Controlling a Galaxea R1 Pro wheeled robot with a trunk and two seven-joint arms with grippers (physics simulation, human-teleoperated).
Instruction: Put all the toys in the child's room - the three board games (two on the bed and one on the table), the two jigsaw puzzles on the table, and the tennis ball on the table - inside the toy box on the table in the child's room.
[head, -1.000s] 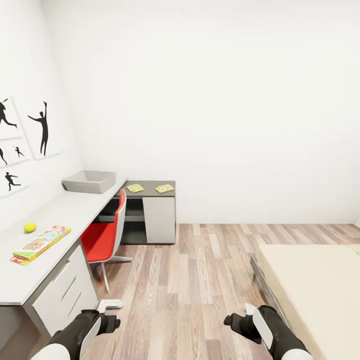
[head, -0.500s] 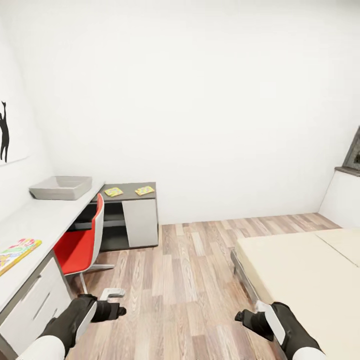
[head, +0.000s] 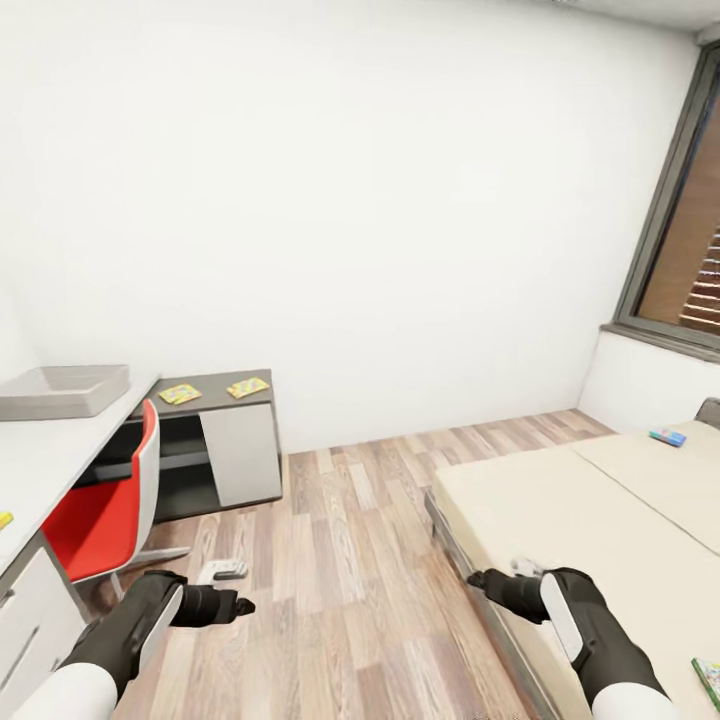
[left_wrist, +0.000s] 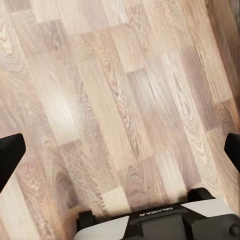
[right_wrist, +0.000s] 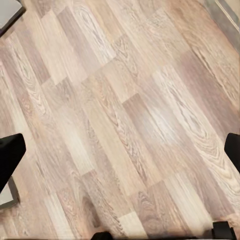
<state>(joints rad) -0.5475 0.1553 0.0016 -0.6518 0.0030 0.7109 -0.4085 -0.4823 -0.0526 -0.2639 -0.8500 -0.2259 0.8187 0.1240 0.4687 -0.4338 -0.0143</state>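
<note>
Head view: both arms are reaching forward and low over the floor (head: 350, 560). The left gripper (head: 235, 606) and right gripper (head: 480, 580) are each holding nothing. In the wrist views the fingertips (left_wrist: 10, 155) of the left gripper and the fingertips (right_wrist: 10, 152) of the right gripper are sitting at opposite picture edges, spread wide, with bare wood planks between them. Well ahead of the left fingers, the table (head: 40, 470) is carrying the toy box (head: 62, 390); on its lower dark end the two puzzles (head: 180, 394) (head: 247, 387) are lying flat, near each other but apart. Beside the right fingers the bed (head: 560, 520) is bearing a blue game (head: 667, 437) far ahead and a green-edged game (head: 708, 680) just behind the gripper. A red chair (head: 100, 510) is standing at the table.
</note>
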